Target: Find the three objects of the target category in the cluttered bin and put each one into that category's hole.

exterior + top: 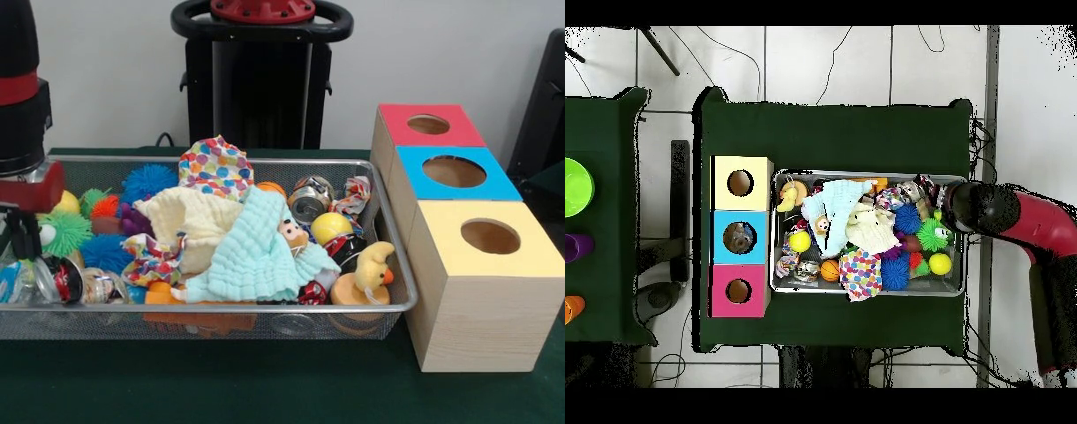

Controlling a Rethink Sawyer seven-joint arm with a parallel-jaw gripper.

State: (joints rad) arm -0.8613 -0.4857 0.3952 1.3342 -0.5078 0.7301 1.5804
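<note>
A wire-mesh bin [265, 309] holds a jumble of things. Among them are a mint cloth [260, 256], a cream cloth [190, 221], a polka-dot cloth [214, 166] and crushed cans [309, 201]. There are also a blue spiky ball [148, 181], a green spiky ball [62, 231], a yellow ball [331, 225] and a duck toy [371, 269]. My gripper [22, 237] hangs low over the bin's left end, just above more cans [62, 281]. In the overhead view the arm's head [980, 208] hides it.
Three wooden boxes with round holes stand beside the bin's right end: red [428, 124] farthest, blue [455, 170], yellow [490, 237] nearest. From above they line the bin's [865, 292] left side. A green bowl [573, 186] sits on a separate table.
</note>
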